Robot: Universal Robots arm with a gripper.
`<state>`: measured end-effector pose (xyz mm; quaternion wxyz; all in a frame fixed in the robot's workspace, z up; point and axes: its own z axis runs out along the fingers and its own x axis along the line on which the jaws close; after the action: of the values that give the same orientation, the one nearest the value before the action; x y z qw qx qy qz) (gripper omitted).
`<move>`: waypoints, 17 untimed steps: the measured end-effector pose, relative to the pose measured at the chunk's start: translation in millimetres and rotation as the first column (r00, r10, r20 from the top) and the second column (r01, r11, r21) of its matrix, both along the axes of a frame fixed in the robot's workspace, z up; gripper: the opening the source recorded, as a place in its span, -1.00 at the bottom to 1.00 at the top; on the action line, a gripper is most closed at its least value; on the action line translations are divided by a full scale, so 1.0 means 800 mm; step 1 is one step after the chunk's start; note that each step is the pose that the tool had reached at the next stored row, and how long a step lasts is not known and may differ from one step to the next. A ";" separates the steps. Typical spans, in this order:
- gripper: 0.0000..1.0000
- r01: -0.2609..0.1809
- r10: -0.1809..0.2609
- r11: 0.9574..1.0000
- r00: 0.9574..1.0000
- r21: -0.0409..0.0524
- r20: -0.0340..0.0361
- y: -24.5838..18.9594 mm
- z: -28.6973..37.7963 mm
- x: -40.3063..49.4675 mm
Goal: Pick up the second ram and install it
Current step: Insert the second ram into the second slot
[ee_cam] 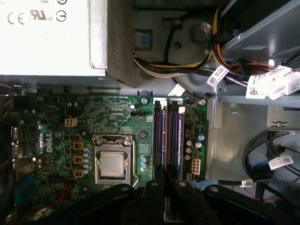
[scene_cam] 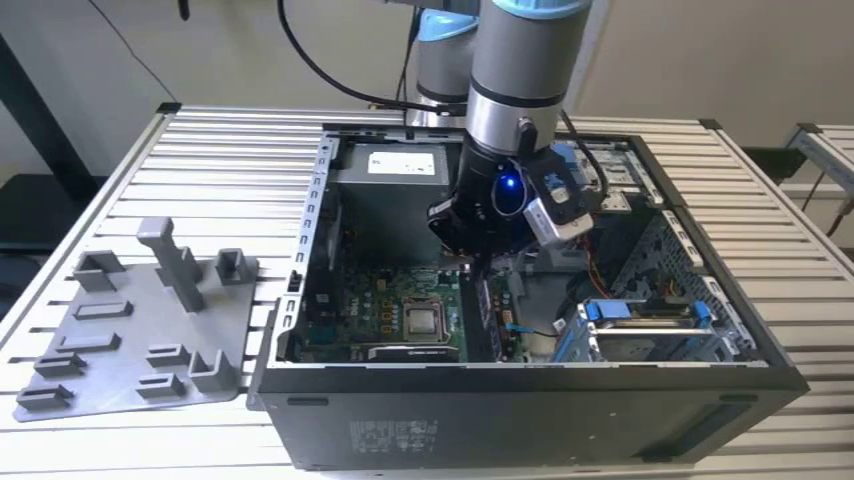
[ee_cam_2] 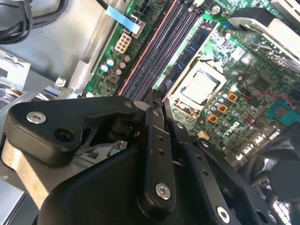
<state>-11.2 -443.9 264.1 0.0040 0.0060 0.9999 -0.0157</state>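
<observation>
The black two-fingered gripper (ee_cam_2: 157,101) hangs low inside the open dark-grey metal computer case (scene_cam: 534,400); its jaws stand nearly together, and a grip on anything cannot be made out; the long, dark, chip-studded memory stick (ee_cam_2: 190,52) stands in a slot of the green motherboard (ee_cam: 117,117), just past the fingertips and beside the square silver processor (ee_cam: 112,165).

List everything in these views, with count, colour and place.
Table: one, slatted metal, under everything.
Computer case: one, black, open-topped, on the table.
Holder plate: one, grey, beside the case at the exterior view's left.
Power supply: one, grey, inside the case.
Motherboard: one, green, on the case floor.
Processor socket: one, silver, on the motherboard.
Memory slots: a row, dark, beside the socket.
Cables: a bundle, yellow and black, from the power supply.
Arm: one, grey, reaching into the case.
Gripper: one, black, over the memory slots.
</observation>
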 end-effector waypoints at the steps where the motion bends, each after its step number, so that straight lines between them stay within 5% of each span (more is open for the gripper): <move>1: -0.72 0.000 0.000 1.000 1.000 0.000 0.000 0.0000 -0.0023 0.000; 17: -0.72 0.025 -0.025 1.000 1.000 0.000 -0.002 -0.0070 -0.0335 -0.003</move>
<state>-13.4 -449.5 237.3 0.0030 0.0184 0.9997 -0.0157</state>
